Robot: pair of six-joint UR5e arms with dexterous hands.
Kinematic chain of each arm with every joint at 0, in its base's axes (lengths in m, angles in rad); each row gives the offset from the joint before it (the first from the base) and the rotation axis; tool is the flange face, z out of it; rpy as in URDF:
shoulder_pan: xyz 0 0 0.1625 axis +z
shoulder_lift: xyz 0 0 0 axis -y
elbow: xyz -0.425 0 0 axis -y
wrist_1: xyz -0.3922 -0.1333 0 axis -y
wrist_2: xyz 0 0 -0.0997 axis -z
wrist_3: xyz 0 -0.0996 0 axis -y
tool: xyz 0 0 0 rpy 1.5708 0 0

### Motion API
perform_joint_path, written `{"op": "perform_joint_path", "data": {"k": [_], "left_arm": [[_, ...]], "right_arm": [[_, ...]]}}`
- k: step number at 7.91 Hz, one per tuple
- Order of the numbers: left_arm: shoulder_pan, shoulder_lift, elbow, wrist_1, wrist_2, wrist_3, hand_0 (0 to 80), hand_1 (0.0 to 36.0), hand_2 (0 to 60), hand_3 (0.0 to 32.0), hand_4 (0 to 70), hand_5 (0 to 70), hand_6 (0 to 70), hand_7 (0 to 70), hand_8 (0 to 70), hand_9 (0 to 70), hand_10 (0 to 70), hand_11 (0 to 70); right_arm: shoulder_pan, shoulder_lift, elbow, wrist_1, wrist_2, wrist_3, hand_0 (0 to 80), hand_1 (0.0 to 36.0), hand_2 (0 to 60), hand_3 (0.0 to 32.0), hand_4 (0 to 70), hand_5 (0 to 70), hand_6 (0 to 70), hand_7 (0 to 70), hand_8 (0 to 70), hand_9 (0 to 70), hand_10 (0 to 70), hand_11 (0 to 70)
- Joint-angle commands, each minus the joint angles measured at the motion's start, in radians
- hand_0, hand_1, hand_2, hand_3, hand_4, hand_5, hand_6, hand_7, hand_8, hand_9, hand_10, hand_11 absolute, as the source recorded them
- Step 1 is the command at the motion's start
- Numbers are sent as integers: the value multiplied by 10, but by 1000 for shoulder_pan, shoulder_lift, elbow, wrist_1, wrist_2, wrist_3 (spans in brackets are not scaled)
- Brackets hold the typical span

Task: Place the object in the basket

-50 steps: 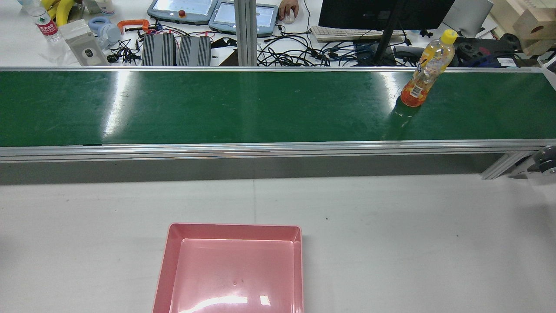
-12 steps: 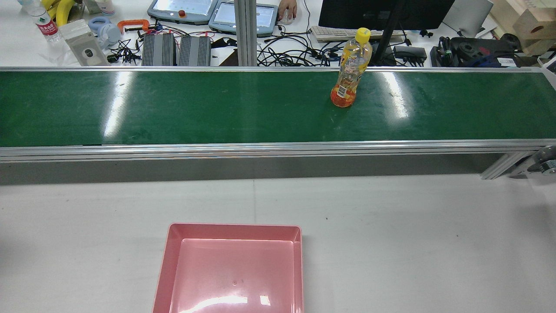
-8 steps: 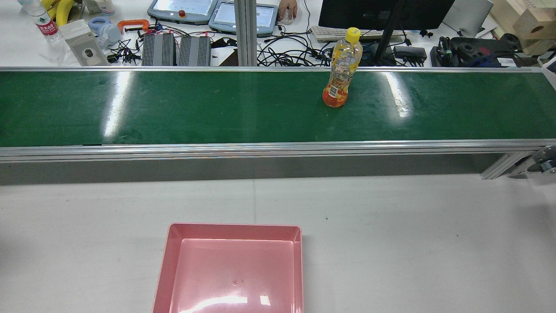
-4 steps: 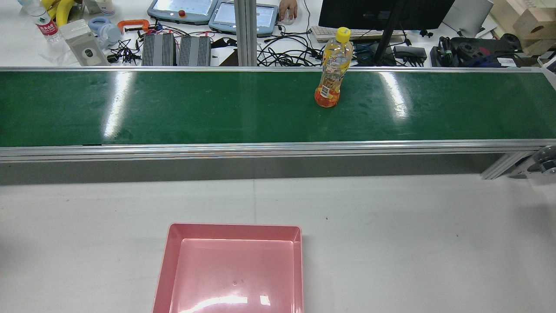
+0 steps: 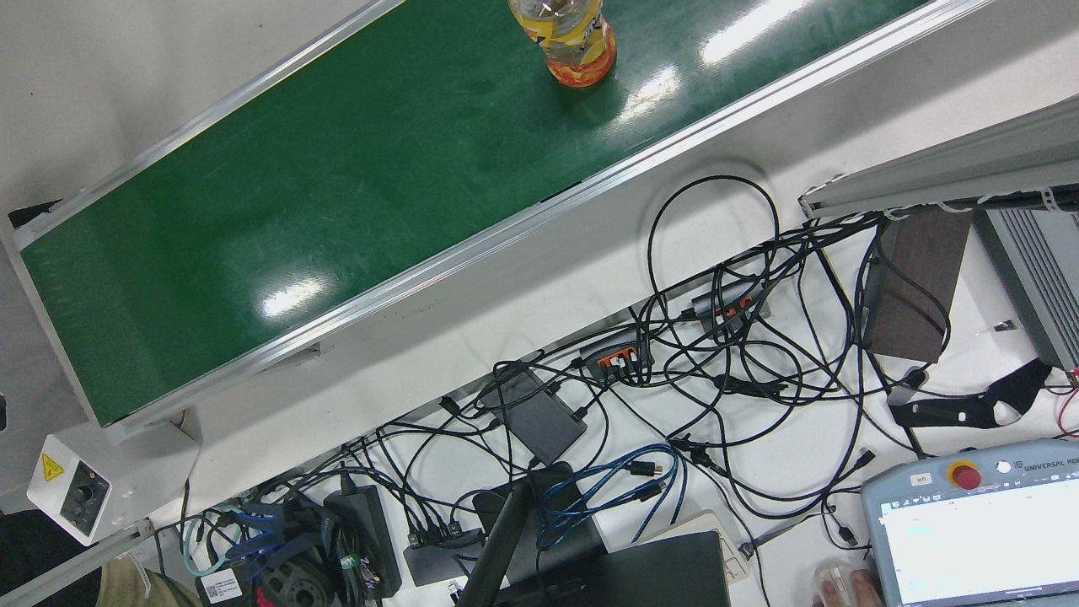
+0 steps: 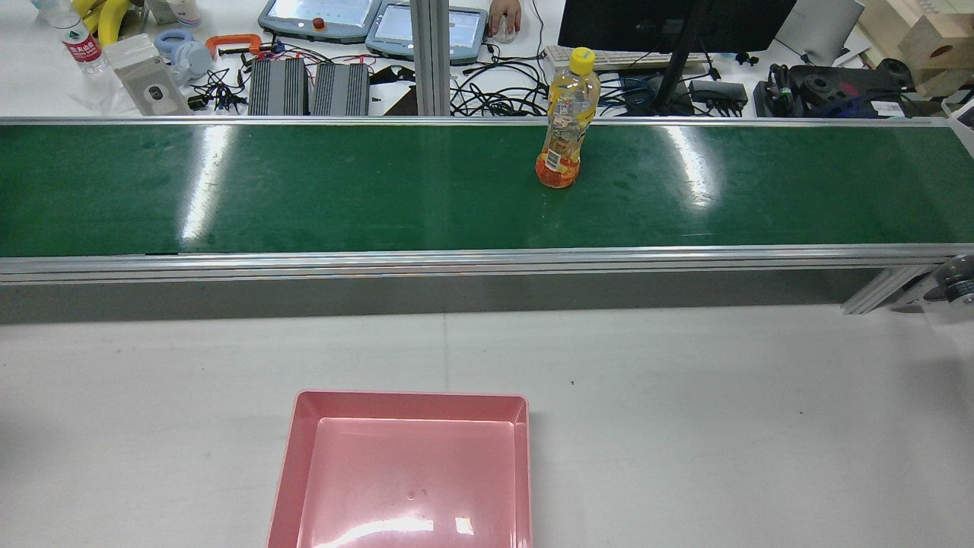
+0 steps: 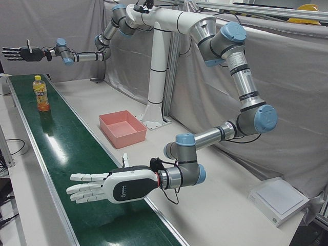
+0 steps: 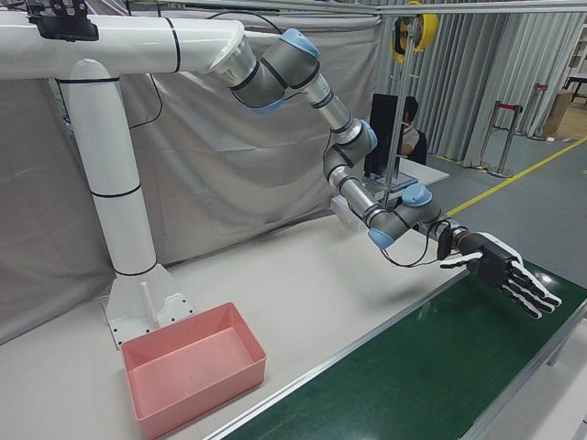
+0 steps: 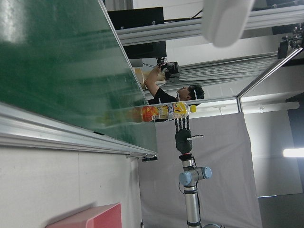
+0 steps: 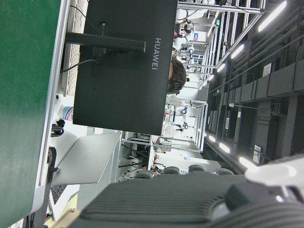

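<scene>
An orange drink bottle (image 6: pixel 561 129) with a yellow cap stands upright on the green conveyor belt (image 6: pixel 342 190), a little right of its middle. It also shows as the bottle (image 5: pixel 573 42), (image 7: pixel 41 93), (image 9: pixel 161 112). The pink basket (image 6: pixel 411 396) rests empty on the white table on the near side of the belt. My left hand (image 7: pixel 110 188) hovers flat and open over the belt's left end, far from the bottle; the right-front view shows this left hand (image 8: pixel 500 270) too. My black right hand (image 7: pixel 18 53) hangs open above the belt's far right end, beyond the bottle.
Beyond the belt lies a desk with tangled cables (image 5: pixel 716 362), teach pendants (image 6: pixel 373 21), a monitor (image 6: pixel 670 23) and a person's hand on a mouse (image 6: pixel 506 14). The white pedestal (image 7: pixel 156 77) stands behind the basket. Aluminium rails edge the belt.
The bottle has ridden the belt leftward in the rear view, from the far right towards the middle, and stays upright. The basket has not moved.
</scene>
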Motion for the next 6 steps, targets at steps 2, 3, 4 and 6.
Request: {"op": "perform_joint_path", "data": {"k": [2,3,4,6], "left_arm": [[-1,0,0,0,0,0,800,77,0,0,99,78,0,1,5,0,25,61],[-1,0,0,0,0,0,800,77,0,0,97,77,0,0,4,0,20,54],[-3,0,0,-2,0,0,800,76,0,0,96,76,0,0,3,0,26,62],[-3,0,0,-2,0,0,800,79,0,0,100,79,2,0,5,0,24,59]], "right_arm": [[0,0,-1,0,0,0,0,0,0,0,0,0,0,0,0,0,0,0],[0,0,-1,0,0,0,0,0,0,0,0,0,0,0,0,0,0,0],[0,0,1,0,0,0,0,0,0,0,0,0,0,0,0,0,0,0],[0,0,1,0,0,0,0,0,0,0,0,0,0,0,0,0,0,0]]}}
